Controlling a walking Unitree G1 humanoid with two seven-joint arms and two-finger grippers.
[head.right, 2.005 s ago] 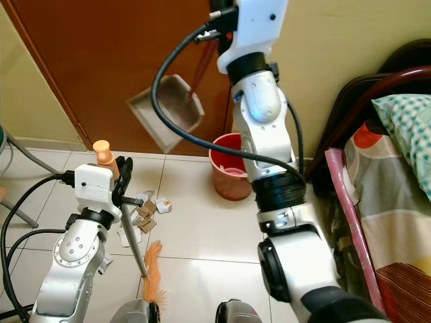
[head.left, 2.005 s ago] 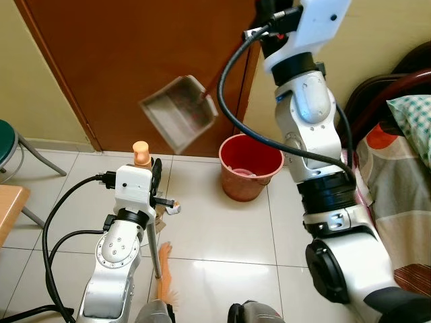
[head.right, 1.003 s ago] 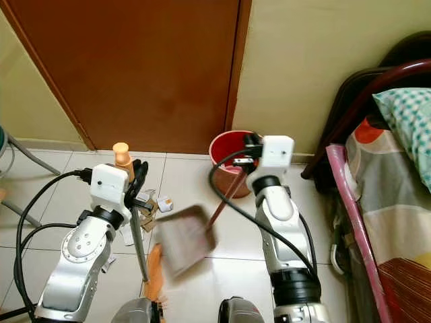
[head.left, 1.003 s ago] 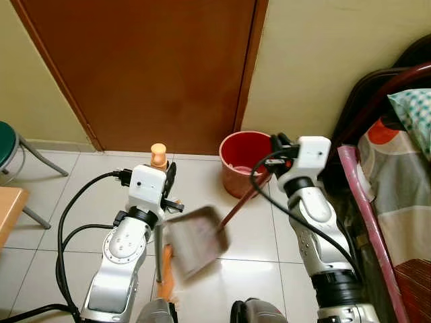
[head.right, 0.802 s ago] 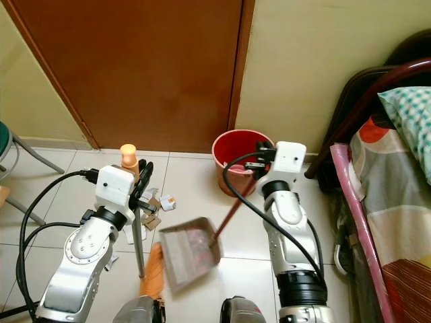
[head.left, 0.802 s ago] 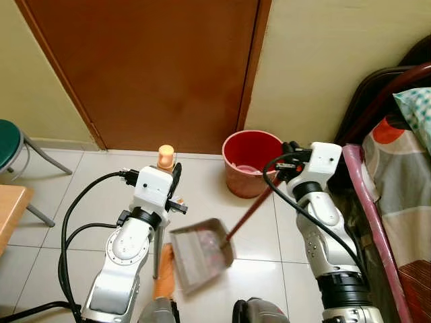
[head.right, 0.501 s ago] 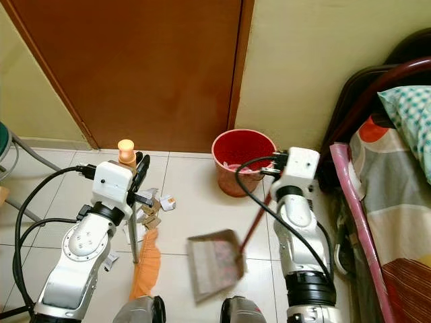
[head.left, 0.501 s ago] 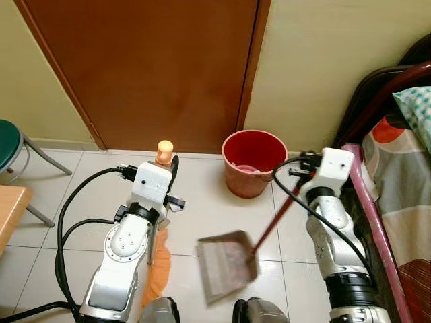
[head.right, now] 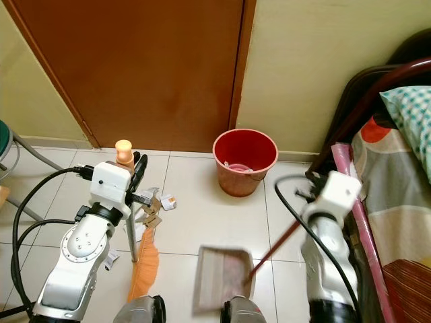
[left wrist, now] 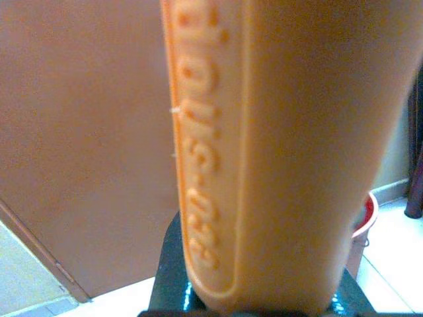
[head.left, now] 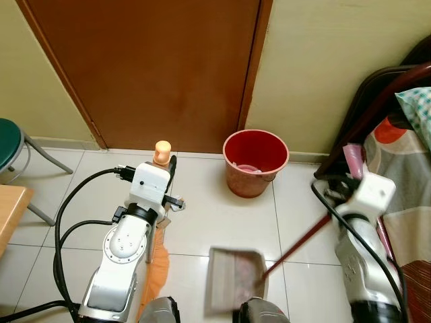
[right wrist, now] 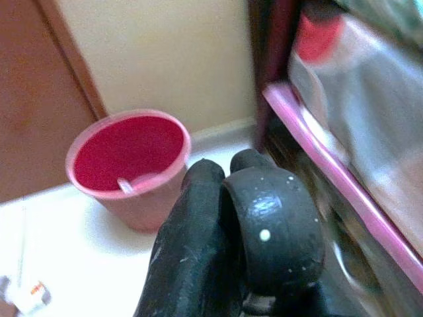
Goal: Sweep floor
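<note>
Brown door (head.left: 161, 67): shut, behind everything.
Tiled floor (head.right: 202, 215): pale, glossy.
Bed (head.right: 397, 202): patterned cover, at robot's right.
Red bucket (head.right: 244, 161): upright by the doorframe.
Dustpan (head.right: 222, 272): flat on the floor near the robot's feet; its red handle slants up to the right pincer (right wrist: 238, 224), clenched on it.
Broom (head.right: 145, 262): orange bristles on the floor; orange grip held upright by the left pincer (head.right: 138, 178).
Paper scraps (head.right: 153, 202): just beside the broom.
</note>
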